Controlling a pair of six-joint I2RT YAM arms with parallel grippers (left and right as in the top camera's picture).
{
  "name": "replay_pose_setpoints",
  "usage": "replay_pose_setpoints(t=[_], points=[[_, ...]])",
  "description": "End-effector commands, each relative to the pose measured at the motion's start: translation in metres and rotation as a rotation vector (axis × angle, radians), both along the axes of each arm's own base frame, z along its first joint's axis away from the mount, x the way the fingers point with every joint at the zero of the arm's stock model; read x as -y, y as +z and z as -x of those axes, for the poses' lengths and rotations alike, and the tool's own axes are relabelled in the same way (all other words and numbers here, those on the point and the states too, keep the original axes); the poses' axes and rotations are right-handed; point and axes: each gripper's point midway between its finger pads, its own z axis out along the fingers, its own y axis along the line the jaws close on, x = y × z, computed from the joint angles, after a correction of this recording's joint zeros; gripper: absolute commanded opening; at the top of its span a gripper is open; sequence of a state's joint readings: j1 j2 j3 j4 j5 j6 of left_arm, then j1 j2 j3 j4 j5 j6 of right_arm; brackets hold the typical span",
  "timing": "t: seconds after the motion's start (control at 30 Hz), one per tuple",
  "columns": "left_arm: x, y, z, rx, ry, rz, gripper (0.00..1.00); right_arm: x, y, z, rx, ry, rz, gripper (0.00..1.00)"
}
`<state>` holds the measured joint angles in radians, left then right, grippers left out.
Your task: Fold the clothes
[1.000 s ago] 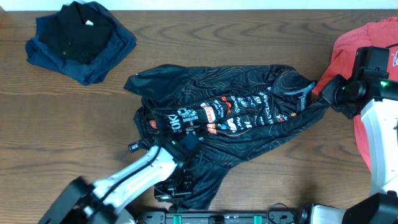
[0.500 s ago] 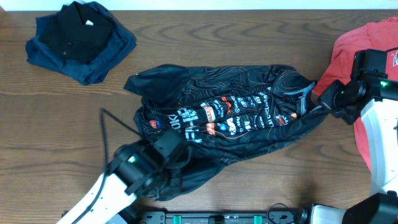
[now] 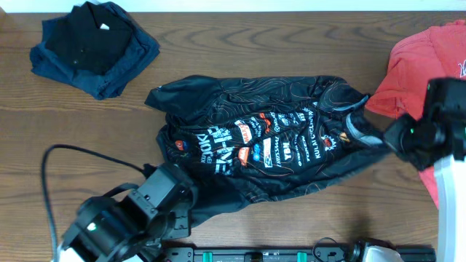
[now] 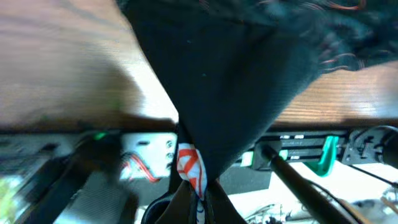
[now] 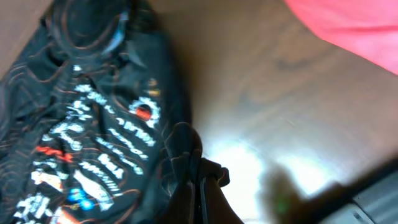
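Observation:
The shiny black jersey (image 3: pixel 269 138) with thin orange lines and sponsor logos lies stretched left to right across the middle of the table. My left gripper (image 3: pixel 188 209) is at the jersey's lower left corner, near the front edge. In the left wrist view the left gripper (image 4: pixel 198 205) is shut on a bunched hem with a white and orange label. My right gripper (image 3: pixel 387 138) holds the right end, where pale grey lining shows. The right wrist view shows the right gripper (image 5: pixel 200 186) shut on a black fold of the jersey (image 5: pixel 106 124).
A pile of black and navy garments (image 3: pixel 95 47) lies at the back left. A coral-red T-shirt (image 3: pixel 422 58) lies at the right edge, close behind the right arm. A black cable (image 3: pixel 49 171) loops at the left. A rail with green clamps (image 3: pixel 240 255) runs along the front edge.
The left arm has risen and moved slightly left, pulling the jersey's lower corner with it. The right gripper has moved right and forward. The jersey is stretched longer and flatter.

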<state>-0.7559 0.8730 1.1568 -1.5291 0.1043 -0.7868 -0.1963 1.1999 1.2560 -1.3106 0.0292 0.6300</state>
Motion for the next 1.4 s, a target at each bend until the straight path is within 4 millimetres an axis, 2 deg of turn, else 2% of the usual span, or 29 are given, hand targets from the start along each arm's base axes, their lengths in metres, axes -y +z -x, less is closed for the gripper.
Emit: replay_pose_setpoints(t=[0.0,0.07,0.3,0.53,0.73,0.9,1.03,1.13,1.2,1.27,1.37], points=[[-0.023,0.017,-0.005,0.063,0.127,-0.066,0.06,0.016,0.017,0.019,0.03,-0.106,0.077,0.01],[-0.039,0.023,0.0,0.065,0.184,-0.115,0.06,0.014,0.023,0.03,0.045,-0.108,0.081,0.01],[-0.037,0.031,0.0,0.08,0.188,-0.082,0.06,0.01,0.044,0.051,0.141,-0.111,0.096,0.02],[-0.038,0.041,-0.004,0.122,0.195,-0.071,0.06,0.006,0.053,0.067,0.183,-0.112,0.103,0.01],[-0.04,0.067,-0.016,0.227,0.205,-0.036,0.06,0.005,0.056,0.062,0.209,-0.081,0.106,0.02],[-0.033,0.075,-0.033,0.289,0.222,-0.021,0.06,-0.007,0.061,0.042,0.268,0.014,0.062,0.02],[-0.027,0.076,-0.067,0.358,0.251,-0.106,0.06,-0.007,0.061,0.014,0.295,0.039,0.045,0.02],[-0.004,0.071,-0.104,0.387,0.209,-0.14,0.06,-0.012,0.054,-0.016,0.304,0.086,-0.007,0.01],[0.012,0.064,-0.137,0.404,0.192,-0.163,0.06,-0.022,0.049,-0.046,0.331,0.146,-0.067,0.02],[0.022,0.053,-0.179,0.426,0.199,-0.18,0.06,-0.032,0.047,-0.076,0.37,0.199,-0.112,0.02],[0.026,0.045,-0.244,0.461,0.231,-0.171,0.06,-0.041,0.06,-0.12,0.454,0.255,-0.131,0.02]])
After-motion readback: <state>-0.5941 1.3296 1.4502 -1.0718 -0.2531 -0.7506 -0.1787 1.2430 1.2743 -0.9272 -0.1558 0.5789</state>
